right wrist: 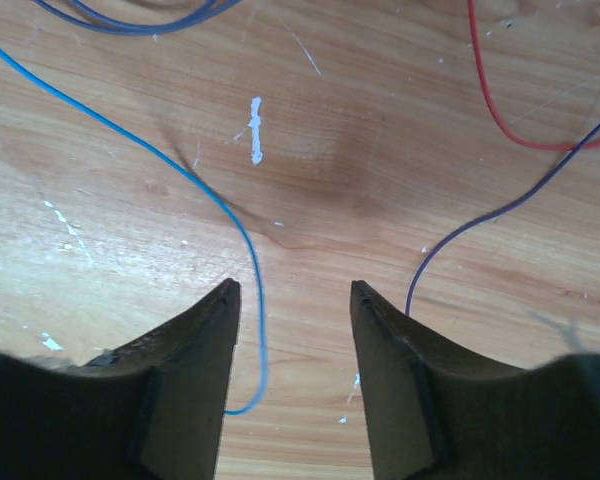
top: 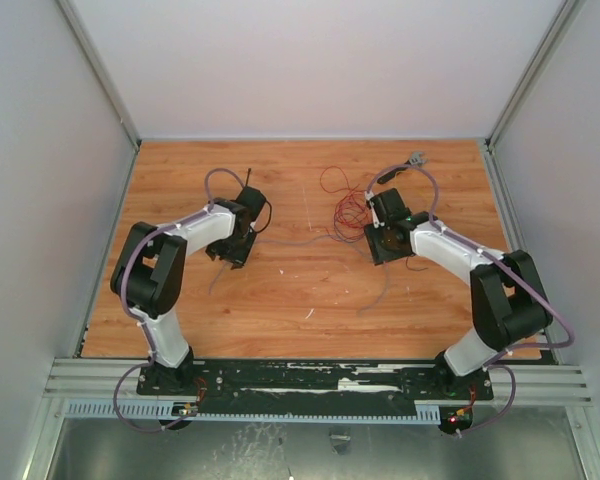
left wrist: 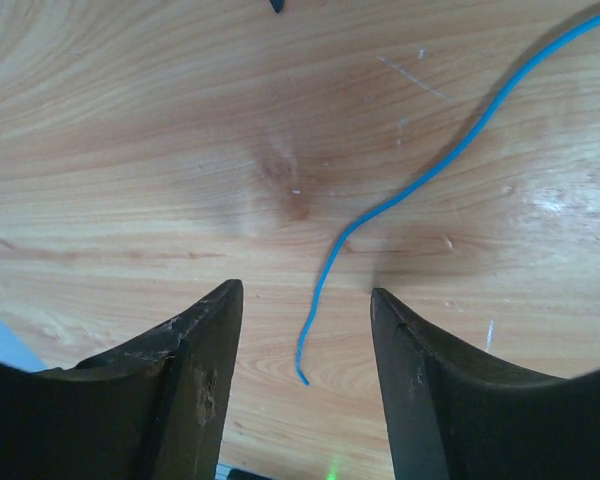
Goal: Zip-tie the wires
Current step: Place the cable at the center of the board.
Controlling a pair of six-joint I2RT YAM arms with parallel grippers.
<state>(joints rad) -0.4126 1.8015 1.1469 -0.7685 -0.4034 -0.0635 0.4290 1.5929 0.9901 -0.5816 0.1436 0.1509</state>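
Wires point(top: 346, 205) sprawl loose at upper centre of the top view, unbundled, just beside right gripper point(right wrist: 295, 290). Zip tie point(top: 248, 178), a thin black strip, lies well apart at upper left, near left gripper point(left wrist: 305, 295). Both sets of jaws apart, empty. Gathering, looping and cinching all left.

the wires point(top: 342, 205) lie in a loose tangle on the table point(top: 280, 320), just beside the right claw point(top: 383, 243).
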